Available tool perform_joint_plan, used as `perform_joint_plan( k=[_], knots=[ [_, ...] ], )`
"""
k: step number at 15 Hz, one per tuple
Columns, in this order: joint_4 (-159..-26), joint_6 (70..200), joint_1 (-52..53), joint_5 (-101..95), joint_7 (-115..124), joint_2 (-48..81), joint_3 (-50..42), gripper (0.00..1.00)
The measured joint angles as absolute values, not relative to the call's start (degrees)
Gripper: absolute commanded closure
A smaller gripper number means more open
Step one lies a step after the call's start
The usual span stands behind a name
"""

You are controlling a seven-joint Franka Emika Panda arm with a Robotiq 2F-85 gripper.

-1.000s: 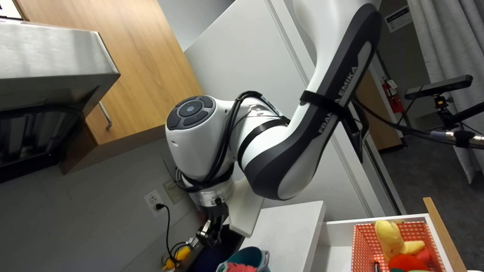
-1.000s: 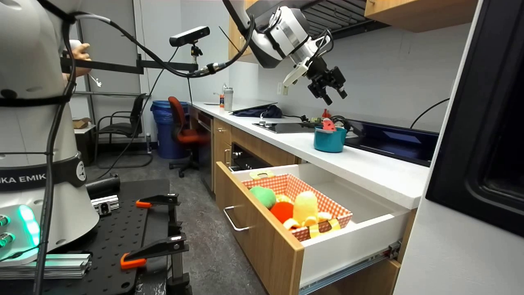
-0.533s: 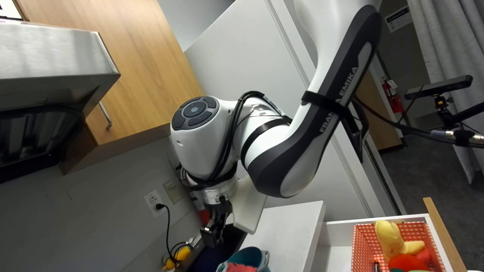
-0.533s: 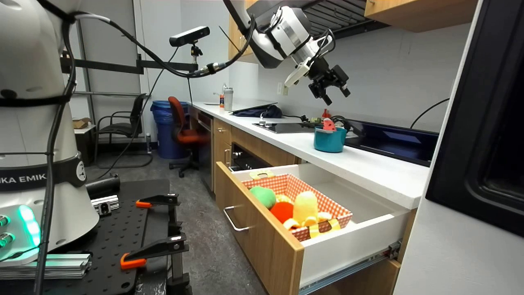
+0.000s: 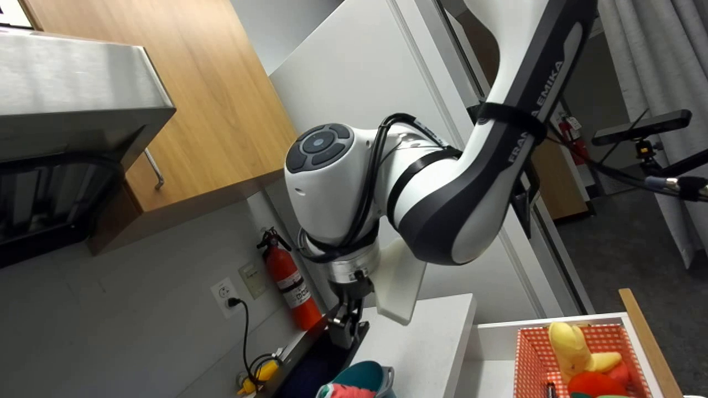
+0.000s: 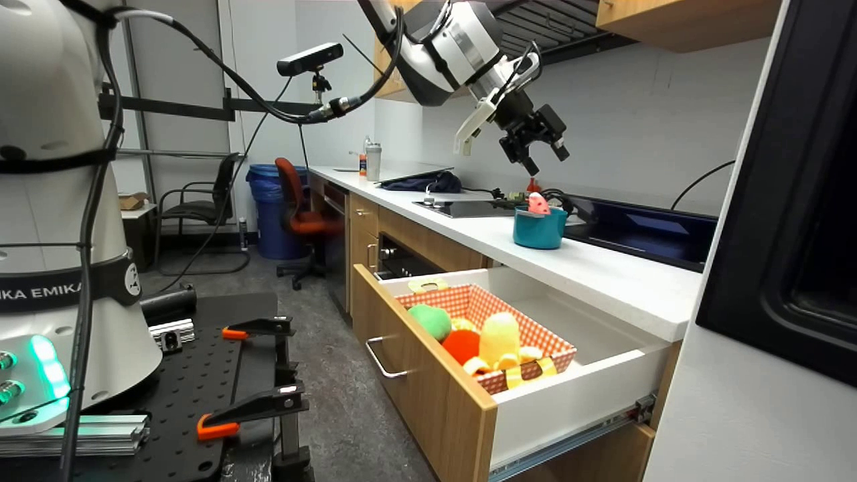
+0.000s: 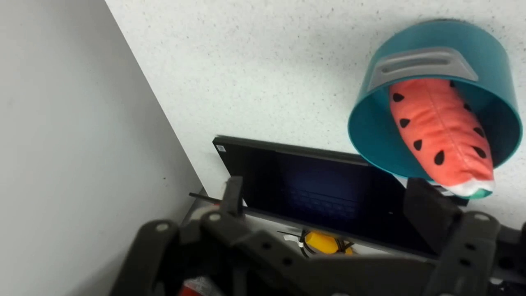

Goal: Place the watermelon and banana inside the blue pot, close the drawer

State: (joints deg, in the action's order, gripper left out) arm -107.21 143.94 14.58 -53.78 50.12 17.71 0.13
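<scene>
Drawer (image 6: 435, 395) open at lower right in an exterior view, likely banana (image 6: 501, 335) in its basket (image 6: 527, 327), then blue pot (image 6: 539, 229) with watermelon (image 6: 537, 204) inside, one end sticking out, and my gripper (image 6: 547, 160), spread and empty, just shifted drawerward: watermelon looks placed, so I'd go for banana next.

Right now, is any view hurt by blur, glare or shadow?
Wrist view: the claw is dark and blurred, the watermelon crisp; shadow darkens part of the inside of the blue pot. In an exterior view: the robot's green light glows nearly white. In an exterior view: pale glare lies on the metal hood.
</scene>
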Motion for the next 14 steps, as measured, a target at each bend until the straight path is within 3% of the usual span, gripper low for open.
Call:
perform_joint_plan(
  k=[14],
  knots=[
    [-130.2,143.9,5.3,-47.0,55.1,2.9,-0.3,0.0]
  ],
)
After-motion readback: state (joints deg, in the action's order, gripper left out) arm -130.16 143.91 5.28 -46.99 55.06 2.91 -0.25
